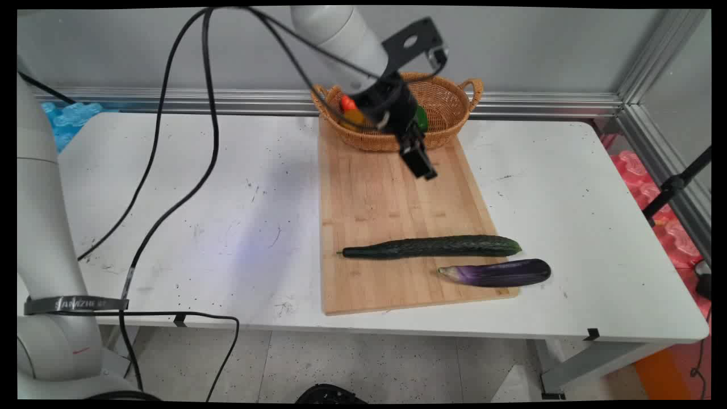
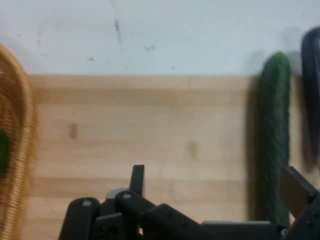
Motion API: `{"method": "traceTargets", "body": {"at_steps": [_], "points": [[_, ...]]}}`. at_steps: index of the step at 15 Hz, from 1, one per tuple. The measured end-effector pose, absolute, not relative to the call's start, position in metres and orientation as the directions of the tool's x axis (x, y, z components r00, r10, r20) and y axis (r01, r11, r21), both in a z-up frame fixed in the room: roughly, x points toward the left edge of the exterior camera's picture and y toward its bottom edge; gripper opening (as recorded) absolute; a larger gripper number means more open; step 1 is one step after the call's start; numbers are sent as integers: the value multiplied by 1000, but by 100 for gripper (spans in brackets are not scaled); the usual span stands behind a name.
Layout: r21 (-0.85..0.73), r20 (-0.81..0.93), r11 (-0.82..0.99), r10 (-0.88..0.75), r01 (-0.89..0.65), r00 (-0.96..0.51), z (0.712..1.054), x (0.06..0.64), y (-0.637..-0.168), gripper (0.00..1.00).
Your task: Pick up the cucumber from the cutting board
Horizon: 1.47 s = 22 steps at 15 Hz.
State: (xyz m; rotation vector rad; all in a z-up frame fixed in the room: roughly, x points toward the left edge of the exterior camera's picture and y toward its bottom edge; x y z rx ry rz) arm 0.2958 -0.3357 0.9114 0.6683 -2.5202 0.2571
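We count one cucumber (image 1: 431, 247) and one eggplant (image 1: 497, 272) below the claw (image 1: 419, 162), one basket (image 1: 448, 102) behind it, one board (image 1: 380, 199) underneath.

White table (image 1: 170, 227), wooden board (image 1: 375, 199), wicker basket (image 1: 448, 108) (vegetables inside), cucumber (image 1: 431, 247), eggplant (image 1: 500, 272)

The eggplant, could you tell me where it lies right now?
In the main view the eggplant lies at the cutting board's near right corner, just in front of the cucumber, overhanging onto the table.
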Motion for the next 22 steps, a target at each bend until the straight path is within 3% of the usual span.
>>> {"method": "traceTargets", "body": {"at_steps": [11, 22], "points": [[-113, 505, 894, -324, -434, -800, 864, 292, -273, 100], [-133, 530, 898, -292, -419, -796, 810, 275, -259, 100]]}}
